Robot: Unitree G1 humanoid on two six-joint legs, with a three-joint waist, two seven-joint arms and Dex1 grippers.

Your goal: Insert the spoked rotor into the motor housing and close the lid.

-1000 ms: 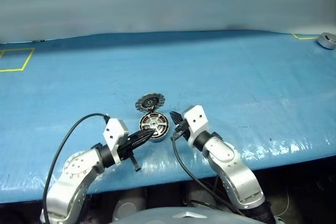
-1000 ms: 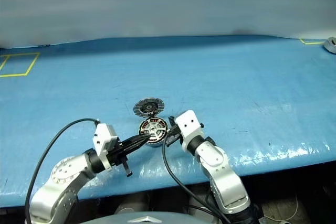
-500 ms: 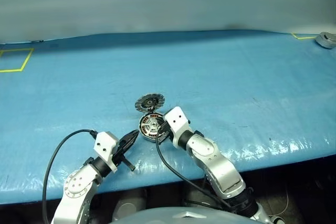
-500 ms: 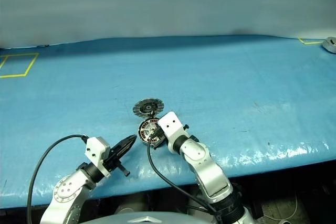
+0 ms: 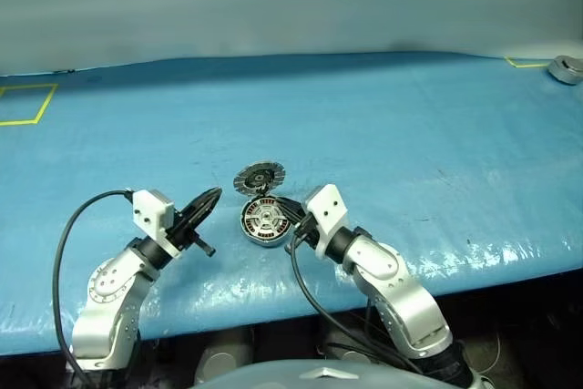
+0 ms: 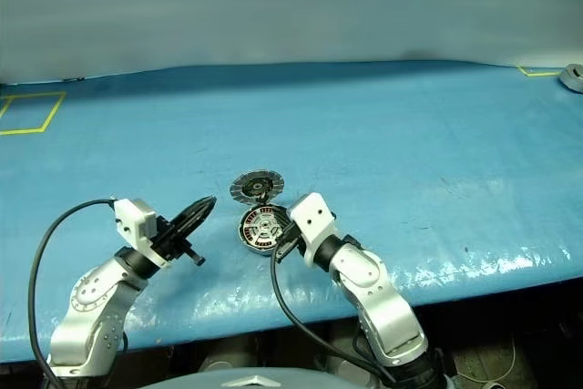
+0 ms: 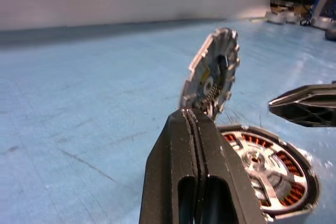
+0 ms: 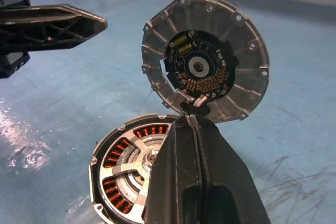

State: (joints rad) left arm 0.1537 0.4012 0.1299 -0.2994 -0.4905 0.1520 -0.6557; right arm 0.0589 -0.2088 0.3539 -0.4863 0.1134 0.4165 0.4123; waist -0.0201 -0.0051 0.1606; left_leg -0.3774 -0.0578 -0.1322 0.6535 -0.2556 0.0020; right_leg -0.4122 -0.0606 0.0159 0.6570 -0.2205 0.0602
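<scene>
The right end effector [image 5: 290, 219] is nearest, low over the blue desk [image 5: 392, 125]. Its two black fingers are pressed together and hold nothing. The tip sits just beside the motor housing [image 5: 262, 222], on the housing's right side.

The left end effector [image 5: 211, 196] is a little way off to the left of the housing, not touching it. Its fingers are pressed together too, with nothing between them, and it points toward the lid.

The motor housing lies flat on the desk, open side up. It is a low round metal case, silver-grey, with a ring of copper-brown windings inside. The spoked rotor [image 8: 134, 169] sits in it, with shiny silver spokes and a small hub in the middle.

Behind the housing, the lid [image 8: 206, 66] stands up, tilted, joined to the housing at its bottom edge. It is a round grey disc with ridged wedges around a dark middle.

The desk cover is blue, shiny and crinkled. Far back, yellow tape [image 5: 27, 103] marks a square on the left.
</scene>
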